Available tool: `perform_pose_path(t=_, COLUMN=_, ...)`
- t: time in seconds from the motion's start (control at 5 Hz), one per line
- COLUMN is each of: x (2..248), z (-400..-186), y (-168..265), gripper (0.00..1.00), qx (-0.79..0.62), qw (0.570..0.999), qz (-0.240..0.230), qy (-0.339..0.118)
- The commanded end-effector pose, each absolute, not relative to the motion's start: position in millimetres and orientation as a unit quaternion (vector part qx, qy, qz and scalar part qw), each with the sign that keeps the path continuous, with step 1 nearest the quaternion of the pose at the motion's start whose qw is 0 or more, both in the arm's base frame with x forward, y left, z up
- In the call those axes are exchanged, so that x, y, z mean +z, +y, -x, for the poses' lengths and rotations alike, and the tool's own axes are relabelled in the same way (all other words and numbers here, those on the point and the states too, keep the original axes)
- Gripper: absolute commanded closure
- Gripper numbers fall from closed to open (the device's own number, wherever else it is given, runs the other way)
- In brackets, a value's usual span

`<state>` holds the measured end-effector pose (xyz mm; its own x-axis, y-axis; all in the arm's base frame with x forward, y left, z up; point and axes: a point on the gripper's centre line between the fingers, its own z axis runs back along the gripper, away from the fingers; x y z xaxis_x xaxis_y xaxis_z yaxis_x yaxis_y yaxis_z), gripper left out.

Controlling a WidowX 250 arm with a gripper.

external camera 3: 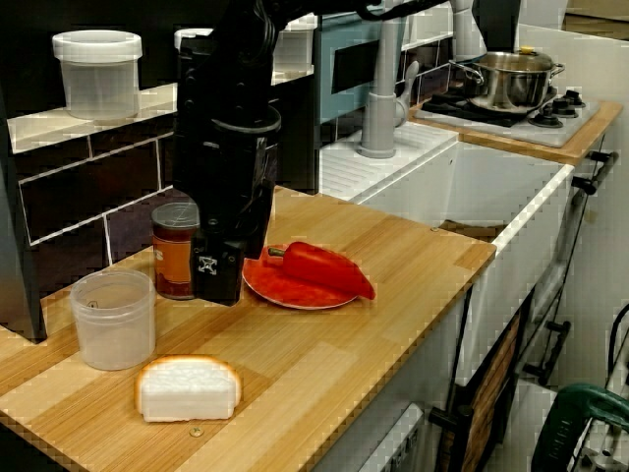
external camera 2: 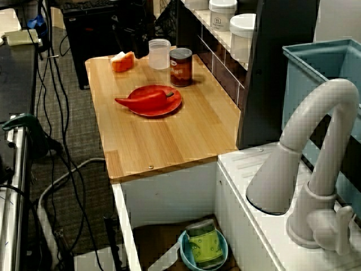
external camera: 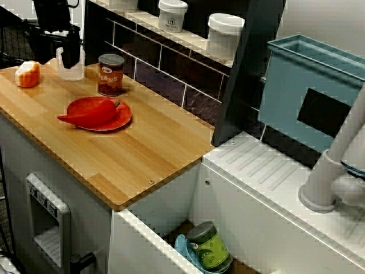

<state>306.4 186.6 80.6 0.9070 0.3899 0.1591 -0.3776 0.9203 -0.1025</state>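
Item: claw (external camera 3: 218,285), low over the surface (external camera 3: 344,364); I cannot tell how far open, nothing seen held. Low side view: cup (external camera 3: 115,320) at its 8 o'clock, can (external camera 3: 173,251) at 11, just beside. I'd move slowly, clear of both

A light wooden countertop (external camera: 142,154) tops a white cabinet (external camera: 17,165). Behind it rises a wall of dark glossy tiles (external camera: 165,77). At one end of it drops a deep white sink basin (external camera 2: 169,197). Below its front edge lies grey carpeted floor (external camera 2: 73,141) strewn with black cables (external camera 2: 53,84).
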Motion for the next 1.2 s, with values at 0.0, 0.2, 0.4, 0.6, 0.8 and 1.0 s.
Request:
perform_pose_path(t=0.0, x=84, z=-311, y=220, gripper=0.0, qx=0.195, qw=0.974, qz=-0.011, qy=-0.116)
perform_pose_path(t=0.2, x=80, z=-313, y=235, gripper=0.0, qx=0.2, qw=0.973, qz=-0.021, qy=-0.116)
perform_pose_path(t=0.4, x=79, z=-315, y=243, gripper=0.0, qx=0.199, qw=0.974, qz=-0.026, qy=-0.106)
perform_pose_path(t=0.6, x=85, z=-314, y=247, gripper=0.0, qx=0.194, qw=0.977, qz=-0.023, qy=-0.087)
perform_pose_path(t=0.8, x=96, z=-304, y=249, gripper=0.0, qx=0.185, qw=0.98, qz=-0.011, qy=-0.072)
perform_pose_path(t=1.0, x=94, z=-296, y=253, gripper=0.0, qx=0.18, qw=0.981, qz=-0.015, qy=-0.072)
